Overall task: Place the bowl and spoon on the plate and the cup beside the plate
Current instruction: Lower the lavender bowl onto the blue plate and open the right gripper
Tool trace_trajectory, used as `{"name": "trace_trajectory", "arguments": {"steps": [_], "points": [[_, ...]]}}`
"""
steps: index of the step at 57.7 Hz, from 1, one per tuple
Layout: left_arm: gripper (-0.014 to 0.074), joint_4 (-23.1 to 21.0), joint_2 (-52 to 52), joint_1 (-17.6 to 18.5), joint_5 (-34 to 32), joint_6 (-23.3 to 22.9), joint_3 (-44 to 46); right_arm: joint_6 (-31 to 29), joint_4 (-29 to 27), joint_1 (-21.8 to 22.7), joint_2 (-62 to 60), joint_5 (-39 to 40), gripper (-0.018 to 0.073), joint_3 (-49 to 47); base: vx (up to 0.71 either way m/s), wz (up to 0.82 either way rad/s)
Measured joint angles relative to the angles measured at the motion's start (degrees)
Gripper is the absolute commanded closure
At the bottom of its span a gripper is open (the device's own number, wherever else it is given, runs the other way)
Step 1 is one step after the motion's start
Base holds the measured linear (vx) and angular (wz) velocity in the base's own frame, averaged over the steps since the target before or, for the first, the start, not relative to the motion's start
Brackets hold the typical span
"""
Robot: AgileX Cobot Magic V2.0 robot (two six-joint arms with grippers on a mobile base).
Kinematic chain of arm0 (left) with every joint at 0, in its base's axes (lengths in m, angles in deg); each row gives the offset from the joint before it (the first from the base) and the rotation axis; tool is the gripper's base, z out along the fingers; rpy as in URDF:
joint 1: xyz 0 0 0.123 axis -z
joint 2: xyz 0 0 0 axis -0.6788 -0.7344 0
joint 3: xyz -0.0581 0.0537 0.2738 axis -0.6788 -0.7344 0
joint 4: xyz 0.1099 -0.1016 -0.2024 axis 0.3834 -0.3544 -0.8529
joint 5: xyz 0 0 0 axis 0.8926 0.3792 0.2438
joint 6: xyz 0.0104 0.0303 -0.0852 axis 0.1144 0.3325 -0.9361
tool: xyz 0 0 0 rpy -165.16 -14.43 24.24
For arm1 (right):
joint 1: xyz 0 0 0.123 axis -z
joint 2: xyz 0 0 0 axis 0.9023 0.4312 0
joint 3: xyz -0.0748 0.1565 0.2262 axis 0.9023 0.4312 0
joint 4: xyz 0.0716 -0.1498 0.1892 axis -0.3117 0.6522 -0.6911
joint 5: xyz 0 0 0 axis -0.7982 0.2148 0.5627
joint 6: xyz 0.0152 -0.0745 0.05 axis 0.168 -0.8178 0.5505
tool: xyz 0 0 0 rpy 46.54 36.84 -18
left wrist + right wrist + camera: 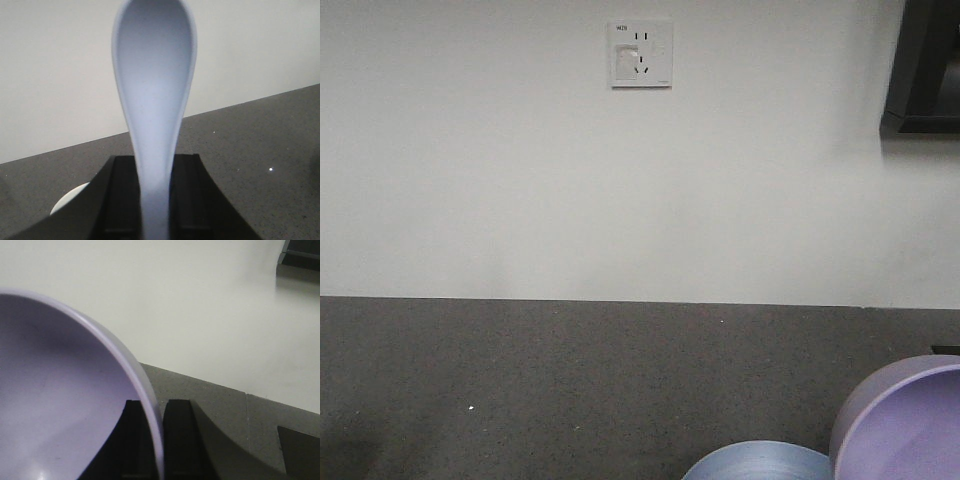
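While nothing rests on the plate (760, 462), progress: early, I judge; all three placements are left.
Left gripper (154, 167): clamped on the handle of the spoon (152, 100), scoop upright and raised off the counter (520, 380).
Right gripper (154, 409): pinching the rim of the bowl (55, 400), one finger inside and one outside.
Bowl and plate: the front view shows the bowl tilted, just beside the plate at the bottom edge; whether they touch cannot be told.
Cup (69, 201): probably the cream-white round patch low behind the left gripper, mostly hidden.
Counter: dark grey, speckled, matte.
Wall (470, 180): plain white, with a socket plate (640, 54) high up and a dark boxy object (925, 65) at the upper right.
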Motion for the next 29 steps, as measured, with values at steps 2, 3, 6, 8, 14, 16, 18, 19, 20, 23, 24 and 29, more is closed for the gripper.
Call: {"name": "trace_trajectory", "arguments": {"steps": [2,3,6,8,14,16,18,19,20,23,24,29], "points": [[0.0596,0.0,0.0,0.0,-0.1,0.0,0.0,0.0,0.0,0.0,0.0,0.0,0.0568,0.0,0.0,0.0],[0.0596,0.0,0.0,0.0,-0.1,0.0,0.0,0.0,0.0,0.0,0.0,0.0,0.0568,0.0,0.0,0.0],[0.0596,0.0,0.0,0.0,-0.6,0.0,0.0,0.0,0.0,0.0,0.0,0.0,0.0568,0.0,0.0,0.0],[0.0596,0.0,0.0,0.0,-0.9,0.0,0.0,0.0,0.0,0.0,0.0,0.0,0.0568,0.0,0.0,0.0],[0.0596,0.0,0.0,0.0,-1.2,0.0,0.0,0.0,0.0,0.0,0.0,0.0,0.0568,0.0,0.0,0.0],[0.0596,0.0,0.0,0.0,-1.2,0.0,0.0,0.0,0.0,0.0,0.0,0.0,0.0568,0.0,0.0,0.0],[0.0596,0.0,0.0,0.0,-1.2,0.0,0.0,0.0,0.0,0.0,0.0,0.0,0.0568,0.0,0.0,0.0],[0.0596,0.0,0.0,0.0,-1.2,0.0,0.0,0.0,0.0,0.0,0.0,0.0,0.0568,0.0,0.0,0.0],[0.0596,0.0,0.0,0.0,-1.2,0.0,0.0,0.0,0.0,0.0,0.0,0.0,0.0568,0.0,0.0,0.0],[0.0596,0.0,0.0,0.0,-1.2,0.0,0.0,0.0,-0.1,0.0,0.0,0.0,0.0568,0.0,0.0,0.0],[0.0596,0.0,0.0,0.0,-1.2,0.0,0.0,0.0,-0.1,0.0,0.0,0.0,0.0568,0.0,0.0,0.0],[0.0596,0.0,0.0,0.0,-1.3,0.0,0.0,0.0,-0.2,0.0,0.0,-0.1,0.0568,0.0,0.0,0.0]]}}
